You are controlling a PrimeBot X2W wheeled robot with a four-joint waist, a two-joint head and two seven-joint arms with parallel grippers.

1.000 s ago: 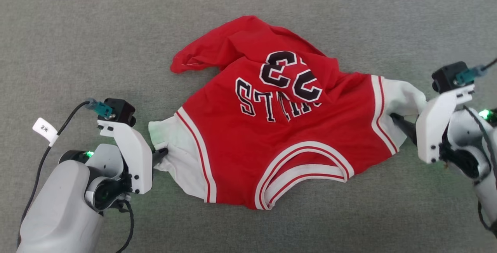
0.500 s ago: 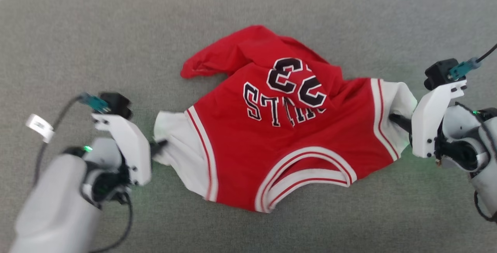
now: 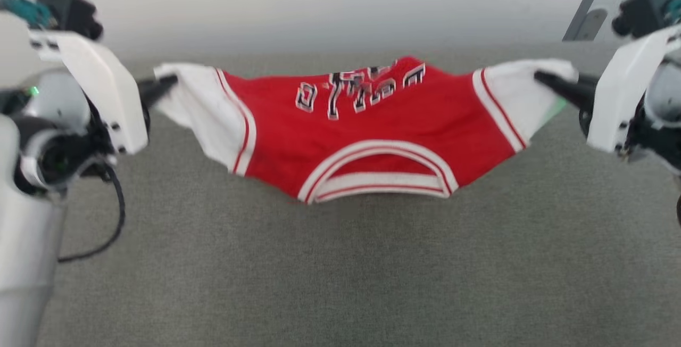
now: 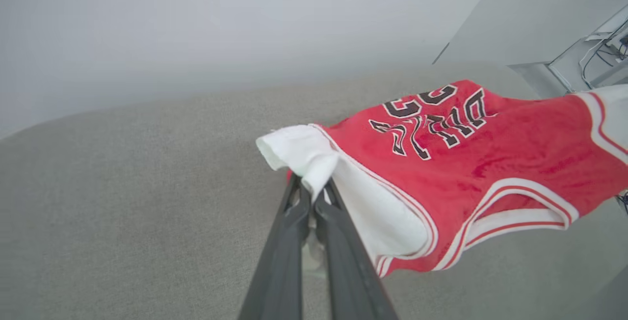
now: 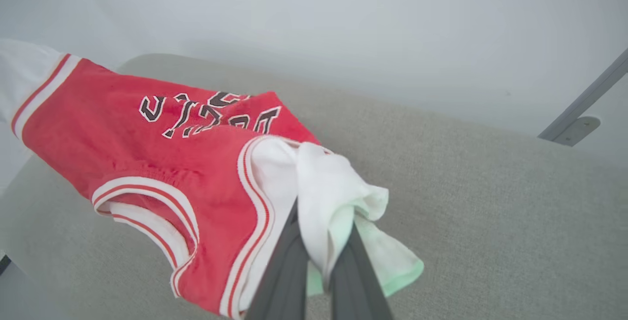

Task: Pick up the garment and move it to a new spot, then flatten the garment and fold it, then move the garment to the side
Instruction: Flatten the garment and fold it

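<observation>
Garment (image 3: 367, 123) is now raised off the grey counter (image 3: 340, 283) where it lay a second ago, and it sags between the arms. Left gripper (image 3: 167, 82) jaws pinch one white end, right gripper (image 3: 540, 76) the other. Pick-up looks done; the move to a new spot is next.

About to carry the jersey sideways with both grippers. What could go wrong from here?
1. The left gripper and right gripper each pinch only a small wad of white fabric near their fingertips; the garment could slip from either.
2. It sags between them, and I cannot tell whether its far end clears the grey surface; it may drag and bunch.
3. In the right wrist view cloth wraps over the fingers, so release may snag.
</observation>
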